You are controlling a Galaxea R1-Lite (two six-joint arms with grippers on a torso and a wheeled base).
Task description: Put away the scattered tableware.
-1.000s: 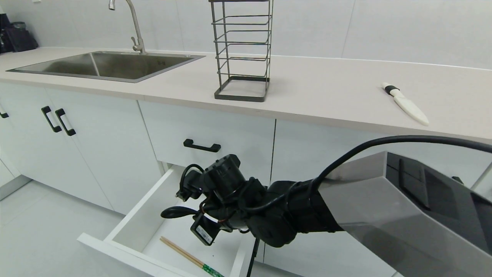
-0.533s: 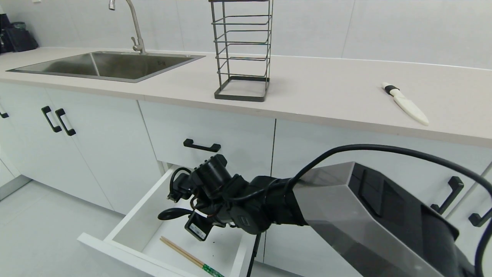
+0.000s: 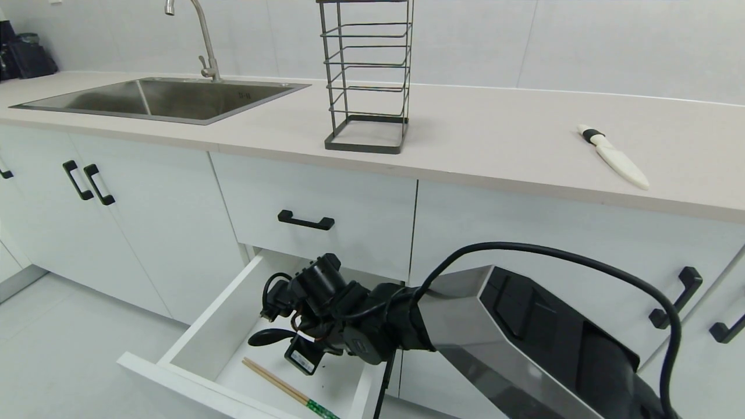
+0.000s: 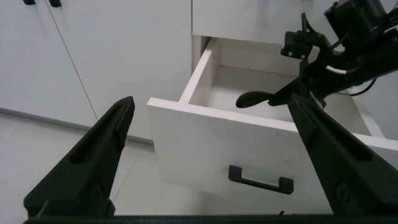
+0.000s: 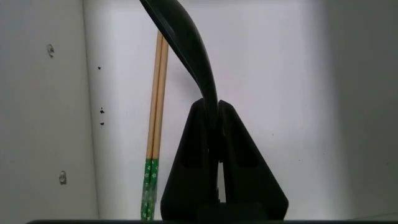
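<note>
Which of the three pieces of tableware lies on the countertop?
The white knife, on the countertop at the robot's right. The chopsticks lie in the open drawer; the right gripper holds the black spoon above it.

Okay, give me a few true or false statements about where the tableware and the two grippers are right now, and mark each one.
1. The right gripper is shut on a black spoon. True.
2. The chopsticks lie on the counter. False: they lie inside the open drawer.
3. The knife lies on the counter. True.
4. The left gripper holds the knife. False: it is open and holds nothing.
5. The rack stands inside the sink. False: it stands on the counter, beside the sink.
</note>
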